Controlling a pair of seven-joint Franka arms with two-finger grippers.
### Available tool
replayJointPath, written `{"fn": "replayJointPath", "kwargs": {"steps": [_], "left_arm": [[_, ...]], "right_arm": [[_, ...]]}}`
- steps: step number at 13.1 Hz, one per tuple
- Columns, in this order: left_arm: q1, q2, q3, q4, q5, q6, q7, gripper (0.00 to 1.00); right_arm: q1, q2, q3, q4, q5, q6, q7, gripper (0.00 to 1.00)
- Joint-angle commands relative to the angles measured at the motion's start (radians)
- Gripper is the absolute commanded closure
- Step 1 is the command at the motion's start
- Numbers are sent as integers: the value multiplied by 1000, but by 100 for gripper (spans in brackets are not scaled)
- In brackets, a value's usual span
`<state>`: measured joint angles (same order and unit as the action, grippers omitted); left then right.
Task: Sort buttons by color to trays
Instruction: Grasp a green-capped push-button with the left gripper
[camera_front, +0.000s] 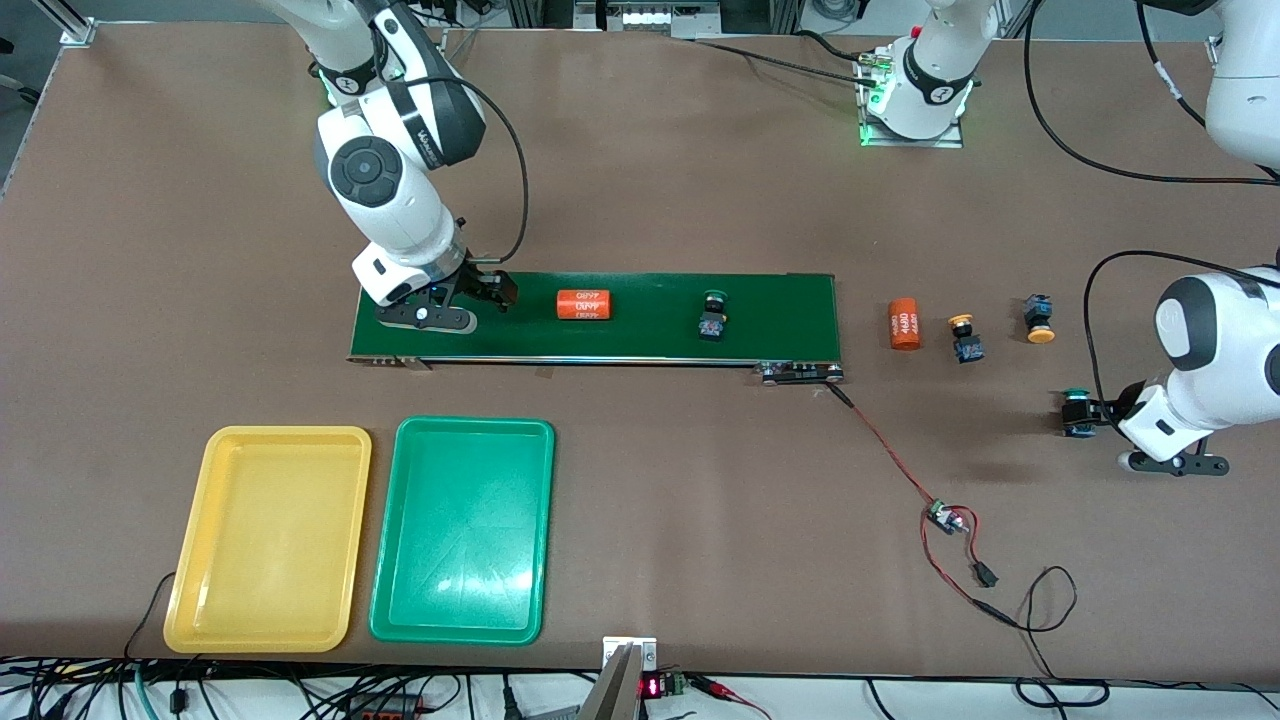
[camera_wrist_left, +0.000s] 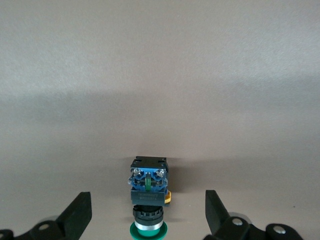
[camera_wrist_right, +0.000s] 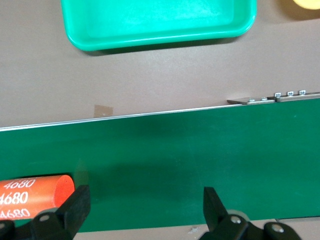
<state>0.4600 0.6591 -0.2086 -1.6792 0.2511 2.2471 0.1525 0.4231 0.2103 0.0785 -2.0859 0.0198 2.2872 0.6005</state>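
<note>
Hovering low over the table at the left arm's end, left gripper (camera_front: 1098, 412) with fingers (camera_wrist_left: 75, 216) spread wide on either side of a green-capped button (camera_front: 1076, 412), pads clear of its dark body. Moving well above the conveyor belt (camera_front: 640, 345) at the right arm's end, right gripper (camera_front: 487, 289) likewise spread and holding nothing, an orange cylinder (camera_front: 583, 304) just beside it and a second green-capped button (camera_front: 713, 318) well apart along the belt. Lying on bare table past the belt's end: two yellow-capped buttons (camera_front: 965, 339) (camera_front: 1039, 319) beside another orange cylinder (camera_front: 904, 324); yellow tray (camera_front: 190, 560) and green tray (camera_front: 385, 600) side by side, nearer the front camera than the right gripper.
</note>
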Motion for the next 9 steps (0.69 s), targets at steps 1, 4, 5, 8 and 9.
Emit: {"fn": "replayJointPath", "kwargs": {"steps": [1,4,5,8,9], "left_arm": [[26,22,-23,23,8,-27,22,0],[32,25,-25,6,8,-27,24,0],[31,33,-25,6,8,-27,25,0],[25,48,-26,6,10,-26,29,0],[25,50,-26,7,10,-26,29,0]], "right_arm": [[-20,9,-2,20,-14,-17,-14,0],[-14,12,-3,20,-15,-18,-11,0],[-20,12,-3,20,-15,-17,-8,0],[-29,-8,1,12,-15,-8,-8,0],[-32,-17,3,3,-15,-8,-7,0]]}}
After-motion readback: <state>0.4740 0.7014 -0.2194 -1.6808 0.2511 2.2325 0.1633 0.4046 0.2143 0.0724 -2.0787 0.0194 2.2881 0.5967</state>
